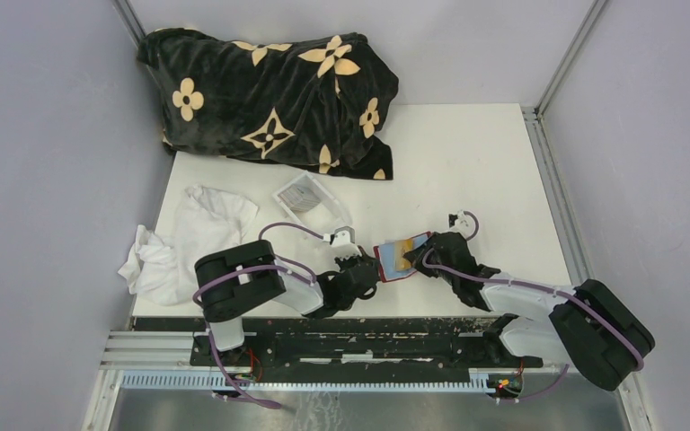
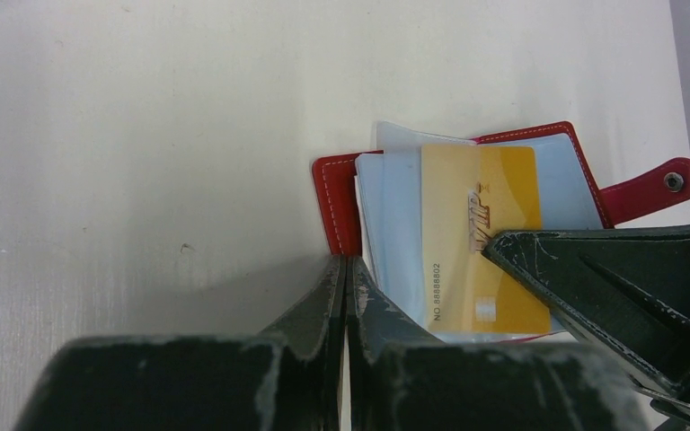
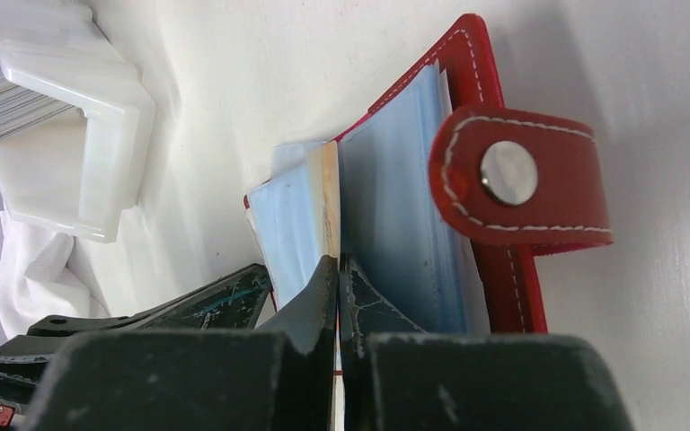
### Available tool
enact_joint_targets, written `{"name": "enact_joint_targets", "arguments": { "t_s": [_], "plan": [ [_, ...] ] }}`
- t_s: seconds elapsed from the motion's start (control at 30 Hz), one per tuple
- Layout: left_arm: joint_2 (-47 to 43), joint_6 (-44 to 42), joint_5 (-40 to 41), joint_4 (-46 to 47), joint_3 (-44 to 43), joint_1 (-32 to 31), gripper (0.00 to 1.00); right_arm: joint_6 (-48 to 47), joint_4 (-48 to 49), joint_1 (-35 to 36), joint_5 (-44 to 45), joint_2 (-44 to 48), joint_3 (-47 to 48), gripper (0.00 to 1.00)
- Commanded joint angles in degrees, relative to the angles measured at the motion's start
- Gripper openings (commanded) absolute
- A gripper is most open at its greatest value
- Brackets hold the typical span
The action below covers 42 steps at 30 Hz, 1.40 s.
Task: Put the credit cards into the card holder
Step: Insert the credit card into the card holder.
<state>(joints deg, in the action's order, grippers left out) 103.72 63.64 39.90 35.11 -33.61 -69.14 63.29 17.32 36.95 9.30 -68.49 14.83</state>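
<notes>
The red card holder (image 1: 386, 266) lies open near the table's front, between my two grippers. In the left wrist view its red cover (image 2: 334, 202) and clear sleeves show, with a yellow-orange credit card (image 2: 476, 224) lying on the sleeves. My left gripper (image 2: 346, 262) is shut on the holder's red cover edge. My right gripper (image 3: 338, 260) is shut on the yellow-orange card (image 3: 328, 193), seen edge-on among the sleeves. The snap tab with its pale stud (image 3: 508, 173) stands to the right. Other cards (image 3: 9, 106) sit in the clear box.
A clear plastic box (image 1: 308, 199) lies behind the holder. A crumpled white cloth (image 1: 180, 242) lies at the left. A black blanket with tan flowers (image 1: 269, 94) fills the back left. Grey walls stand on both sides.
</notes>
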Motion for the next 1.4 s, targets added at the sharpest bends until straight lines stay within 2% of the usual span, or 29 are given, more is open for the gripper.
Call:
{"name": "enact_joint_targets", "arguments": {
  "t_s": [0.0, 0.63, 1.03, 1.17, 1.37],
  "plan": [
    [5.1, 0.4, -9.6, -15.3, 2.5, -1.6, 0.03, -0.4, -2.2, -0.6, 4.6, 0.7, -2.1, 0.01],
    [5.5, 0.1, -9.5, -15.6, 1.5, -1.7, 0.03, -0.1, 0.7, -2.6, 1.9, 1.8, -3.5, 0.01],
    [5.8, -0.7, -9.1, -16.5, 0.3, -1.7, 0.03, -3.6, 5.6, -4.6, -8.9, -10.4, -0.7, 0.01],
    [5.4, -1.0, -8.3, -17.4, 0.1, -1.6, 0.03, -6.2, 3.9, -4.6, -12.8, -12.0, 1.0, 0.01],
    [4.6, -1.0, -7.2, -19.4, -0.3, -1.5, 0.03, -10.5, -3.8, -4.6, -15.2, -10.7, 2.8, 0.01]
  ]
}}
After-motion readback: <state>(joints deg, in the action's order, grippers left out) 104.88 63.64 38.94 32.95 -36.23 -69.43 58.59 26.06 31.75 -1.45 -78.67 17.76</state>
